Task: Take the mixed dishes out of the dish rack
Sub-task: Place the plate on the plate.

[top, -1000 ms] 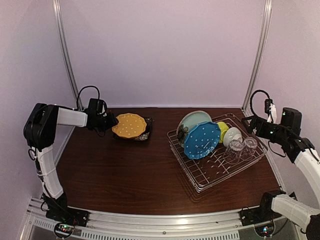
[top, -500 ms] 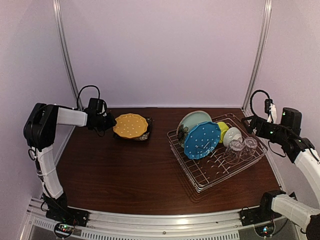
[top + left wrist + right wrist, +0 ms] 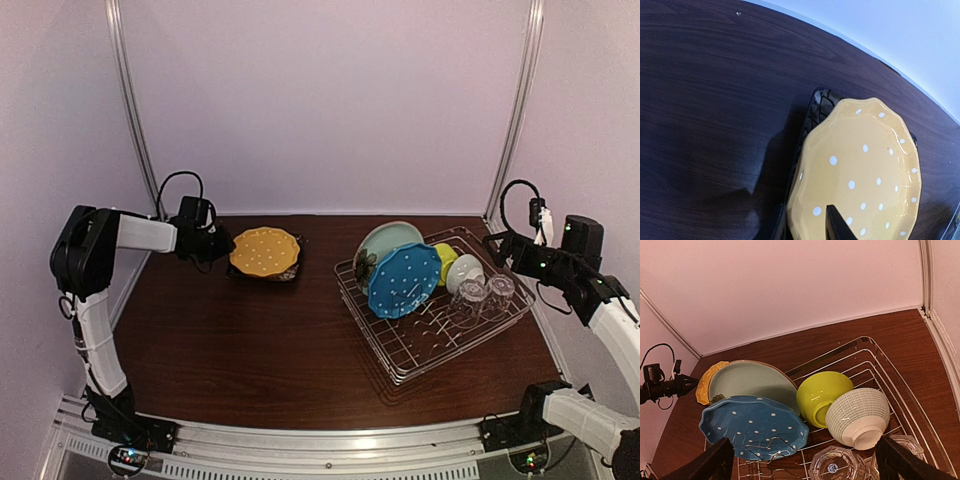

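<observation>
Left fingers [image 3: 837, 226], wrist view: one dark tip lies over the near rim of the orange dotted plate [image 3: 860, 170]. The other sits low beside that rim, so the edge runs between them. The gap is narrow. Whether I am truly pinching the rim or only straddling it, I cannot tell from here. The plate lies flat on the black floral square plate [image 3: 818, 106], which shows only as a dark edge at its left and far side. Both are on the dark wood table [image 3: 705, 100].

Right wrist view: my right fingers [image 3: 715, 462] stand spread wide at the lower corners with nothing between them, looking down on the dish rack [image 3: 880, 360]. In the rack:
- The pale teal plate [image 3: 750, 377] leans on edge.
- The blue dotted plate [image 3: 752, 422] leans just in front of it.
- The yellow-green bowl [image 3: 822, 392] is tipped on its side beside the plates.
- The white bowl [image 3: 857, 415], with a fine grid pattern, is tipped against the yellow-green bowl.
- Two clear glasses [image 3: 835, 467] sit at the near edge of the view, partly cut off.

Top view: the left gripper [image 3: 222, 243] is at the far left of the table, against the orange dotted plate's left rim. The right gripper [image 3: 495, 243] is by the rack's far right corner, apart from the dishes. The rack sits angled on the right half of the table. The stacked pair of plates is well apart from it on the left.
</observation>
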You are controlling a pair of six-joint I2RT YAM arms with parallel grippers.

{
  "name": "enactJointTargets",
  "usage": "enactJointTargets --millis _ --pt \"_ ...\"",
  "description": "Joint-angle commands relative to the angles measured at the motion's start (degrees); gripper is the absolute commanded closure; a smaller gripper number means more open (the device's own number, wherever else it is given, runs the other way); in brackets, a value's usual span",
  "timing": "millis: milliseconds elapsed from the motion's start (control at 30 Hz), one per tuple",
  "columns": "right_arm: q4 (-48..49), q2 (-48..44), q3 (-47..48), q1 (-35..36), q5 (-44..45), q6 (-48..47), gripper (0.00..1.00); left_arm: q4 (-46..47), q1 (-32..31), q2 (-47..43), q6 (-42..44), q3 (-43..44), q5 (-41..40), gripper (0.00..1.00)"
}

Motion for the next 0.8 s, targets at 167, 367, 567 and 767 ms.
enactJointTargets --millis 167,367,567,767 --pt "0.51 0.02 -0.55 -0.16 -0.35 0.28 0.0 1.57 -1.38 1.57 -0.11 2.06 1.99 0.73" --pt "0.3 -0.24 -0.5 -0.12 -0.3 0.25 0.0 1.17 -1.38 0.48 -0.07 2.27 1.59 0.69" --pt "-0.04 -0.38 -0.55 -0.09 -0.38 0.0 0.0 -2.21 -1.38 -6.1 3.61 3.61 -2.41 0.49" --pt "0.97 -0.16 -0.8 -0.13 -1.42 0.33 0.0 -2.68 -2.71 -14.95 9.35 3.39 -3.43 0.31"
